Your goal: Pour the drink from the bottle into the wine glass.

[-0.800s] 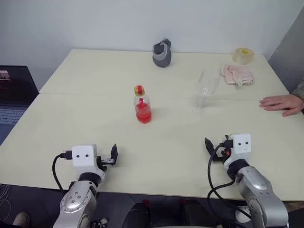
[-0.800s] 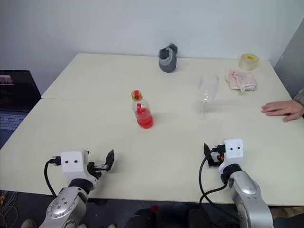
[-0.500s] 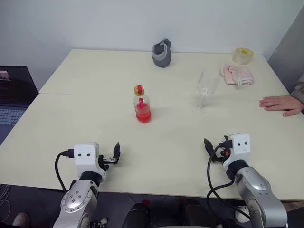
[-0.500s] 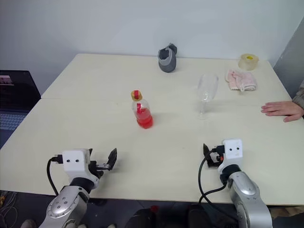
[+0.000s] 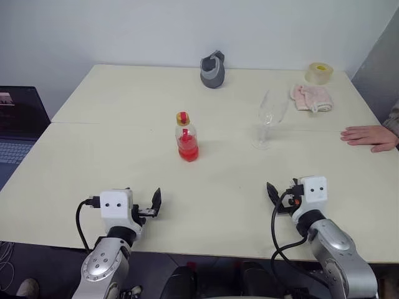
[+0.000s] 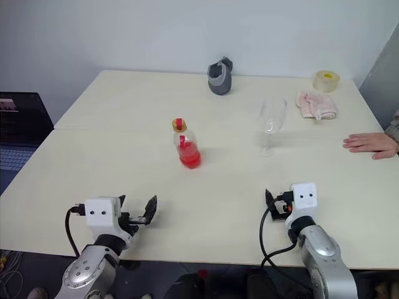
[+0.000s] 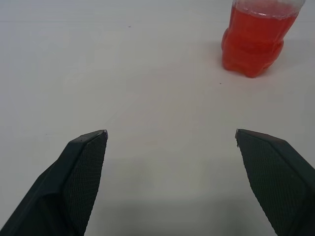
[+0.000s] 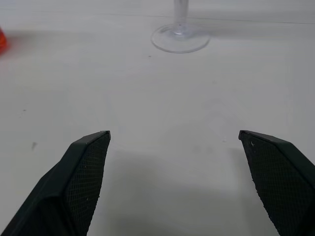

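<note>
The bottle (image 5: 186, 138) is standing upright a little left of the frame's centre in the left eye view, its yellow-and-red cap (image 5: 182, 118) closed on top and the bright red drink (image 5: 187, 148) filling roughly its lower half. To its right, well apart from it, the wine glass (image 5: 269, 118) is standing upright on its round foot — taller than the bottle, its bowl looking clear and colourless. Both are sitting on a pale cream table (image 5: 124, 162) whose two halves are meeting along a seam running across the frame just behind them.

In the lower left of the frame the left gripper (image 7: 170, 140) is hovering above the table's near edge with its black fingers spread wide and nothing between them; in the left wrist view the bottle's red base is showing beyond the fingertips, near the upper right corner. In the lower right the right gripper (image 8: 174, 140) is hanging likewise, jaws wide apart and gripping nothing — the foot of the glass is lying ahead of it at the top centre of its wrist view.

Farther back, a grey pitcher-like object (image 5: 212, 70) is sitting at the top centre, a roll of tape (image 5: 319, 73) in the upper right, and a pink cloth (image 5: 312, 98) just below the tape. A person's hand (image 5: 368, 136) is resting flat on the table at the right edge. A laptop (image 5: 19, 121) is showing at the left edge.
</note>
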